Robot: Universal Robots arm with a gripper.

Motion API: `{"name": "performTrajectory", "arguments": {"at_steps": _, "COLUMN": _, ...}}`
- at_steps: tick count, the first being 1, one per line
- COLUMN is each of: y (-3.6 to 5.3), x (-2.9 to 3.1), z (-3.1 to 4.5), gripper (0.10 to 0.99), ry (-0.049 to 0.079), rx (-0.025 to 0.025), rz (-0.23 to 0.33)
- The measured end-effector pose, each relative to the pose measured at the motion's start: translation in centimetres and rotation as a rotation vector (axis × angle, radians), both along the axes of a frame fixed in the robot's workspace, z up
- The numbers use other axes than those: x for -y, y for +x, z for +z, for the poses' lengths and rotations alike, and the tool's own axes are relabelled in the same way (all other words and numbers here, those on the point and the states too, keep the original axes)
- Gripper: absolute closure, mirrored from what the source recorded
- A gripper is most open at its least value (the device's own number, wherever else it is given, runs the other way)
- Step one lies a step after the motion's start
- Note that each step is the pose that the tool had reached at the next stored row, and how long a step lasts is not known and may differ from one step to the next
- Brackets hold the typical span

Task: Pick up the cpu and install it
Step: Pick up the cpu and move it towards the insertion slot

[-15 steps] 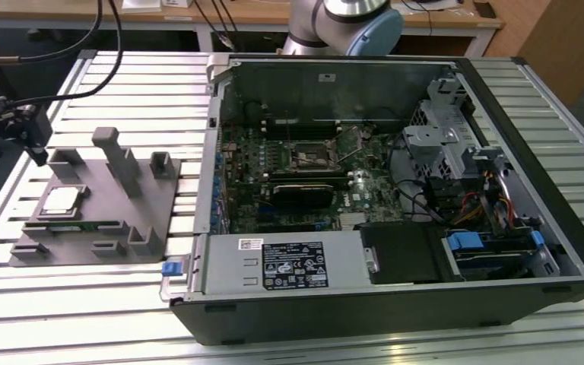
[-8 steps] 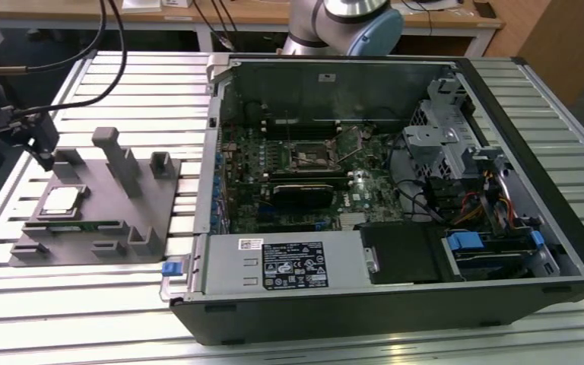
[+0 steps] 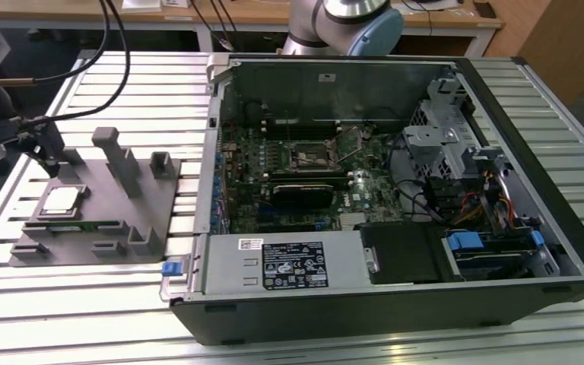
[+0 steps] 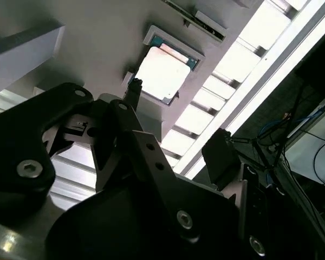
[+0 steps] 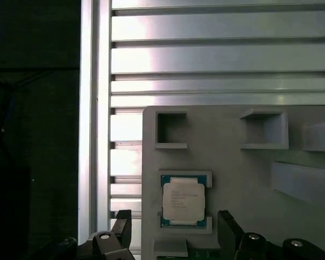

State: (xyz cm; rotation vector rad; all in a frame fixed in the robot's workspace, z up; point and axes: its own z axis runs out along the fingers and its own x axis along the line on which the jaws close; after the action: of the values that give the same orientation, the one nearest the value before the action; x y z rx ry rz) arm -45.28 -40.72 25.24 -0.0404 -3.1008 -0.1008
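Observation:
The cpu [image 3: 61, 201] is a flat silvery square lying in a shallow recess of the grey fixture [image 3: 99, 217], at the exterior view's left. Both wrist views show it too: cpu [image 5: 183, 199] and cpu [image 4: 162, 73], untouched. My gripper [image 3: 57, 167] hangs open just above the fixture, close behind the chip. In the first wrist view the gripper [image 5: 174, 218] has one black finger on each side of the chip, well apart from it. In the second wrist view the gripper [image 4: 175, 115] holds nothing.
An open computer case [image 3: 535, 182] lies at the exterior view's right, with the motherboard socket [image 3: 307, 157] in its middle. Upright blocks [image 3: 119, 160] rise from the fixture beside my gripper. Cables [image 3: 89, 84] trail over the slatted metal table [image 3: 119, 304].

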Motion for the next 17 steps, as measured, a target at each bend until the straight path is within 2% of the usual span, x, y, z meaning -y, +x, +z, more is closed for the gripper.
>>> {"name": "performTrajectory", "arguments": {"at_steps": 7, "y": 0.16, "x": 0.0, "z": -1.18, "gripper": 0.353, "ry": 0.0, "rx": 0.0005, "rz": 0.0}}
{"name": "performTrajectory", "arguments": {"at_steps": 11, "y": 0.17, "x": 0.0, "z": -1.62, "gripper": 0.353, "ry": 0.0, "rx": 0.0067, "rz": 0.0}}
{"name": "performTrajectory", "arguments": {"at_steps": 17, "y": 0.17, "x": 0.0, "z": -2.61, "gripper": 0.353, "ry": 0.0, "rx": 0.0081, "rz": 0.0}}
